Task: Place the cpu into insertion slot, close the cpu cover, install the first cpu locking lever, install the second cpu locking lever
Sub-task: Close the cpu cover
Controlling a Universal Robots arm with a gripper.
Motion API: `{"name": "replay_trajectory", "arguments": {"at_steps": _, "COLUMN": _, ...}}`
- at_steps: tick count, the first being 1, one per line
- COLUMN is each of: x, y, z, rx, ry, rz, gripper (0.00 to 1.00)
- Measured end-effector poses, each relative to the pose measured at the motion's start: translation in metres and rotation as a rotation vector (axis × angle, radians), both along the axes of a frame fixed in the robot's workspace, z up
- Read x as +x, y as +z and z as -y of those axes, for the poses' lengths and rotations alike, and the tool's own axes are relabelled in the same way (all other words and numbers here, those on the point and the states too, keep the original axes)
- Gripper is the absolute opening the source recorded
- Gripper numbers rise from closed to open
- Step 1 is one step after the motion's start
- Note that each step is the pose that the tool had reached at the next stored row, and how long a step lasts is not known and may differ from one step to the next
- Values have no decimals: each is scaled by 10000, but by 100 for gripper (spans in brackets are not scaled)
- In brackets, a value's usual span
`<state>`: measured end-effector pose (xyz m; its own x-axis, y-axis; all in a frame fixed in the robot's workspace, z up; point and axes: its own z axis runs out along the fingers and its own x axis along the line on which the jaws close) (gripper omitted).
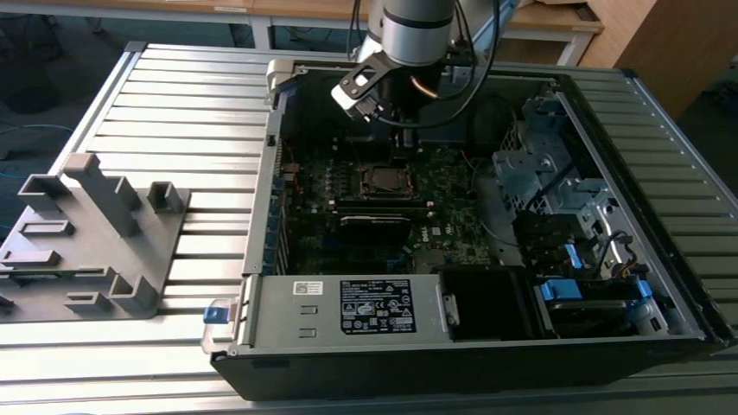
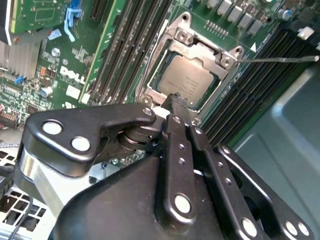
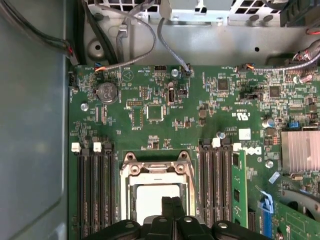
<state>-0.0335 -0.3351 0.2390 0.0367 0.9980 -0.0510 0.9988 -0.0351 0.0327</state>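
The cpu (image 2: 189, 80) lies flat in the insertion slot (image 2: 150, 85), silver top up; it is also seen in the first wrist view (image 3: 150, 199). The cpu cover (image 2: 176, 49) is a thin silvery frame lying down around the chip's edges. One thin metal locking lever (image 2: 280, 59) sticks out sideways from a socket corner, unlatched. My gripper (image 2: 175, 99) hovers just above the chip's edge, its two black fingers pressed together with nothing between them. In the exterior view the gripper (image 1: 399, 147) hangs just behind the insertion slot (image 1: 385, 180).
Long black memory slots (image 2: 125, 50) flank the socket on both sides. The open computer case (image 1: 259, 216) lies on a slatted metal table, with a power supply (image 1: 346, 307) at its front, drive cages (image 1: 542, 164) at the exterior view's right, and a grey fixture (image 1: 92, 233) outside.
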Motion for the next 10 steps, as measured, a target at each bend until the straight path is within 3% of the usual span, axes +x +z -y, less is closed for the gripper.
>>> {"name": "replay_trajectory", "arguments": {"at_steps": 10, "x": -6, "y": -1, "z": 0, "rx": 1, "ry": 136, "rz": 1, "gripper": 10}}
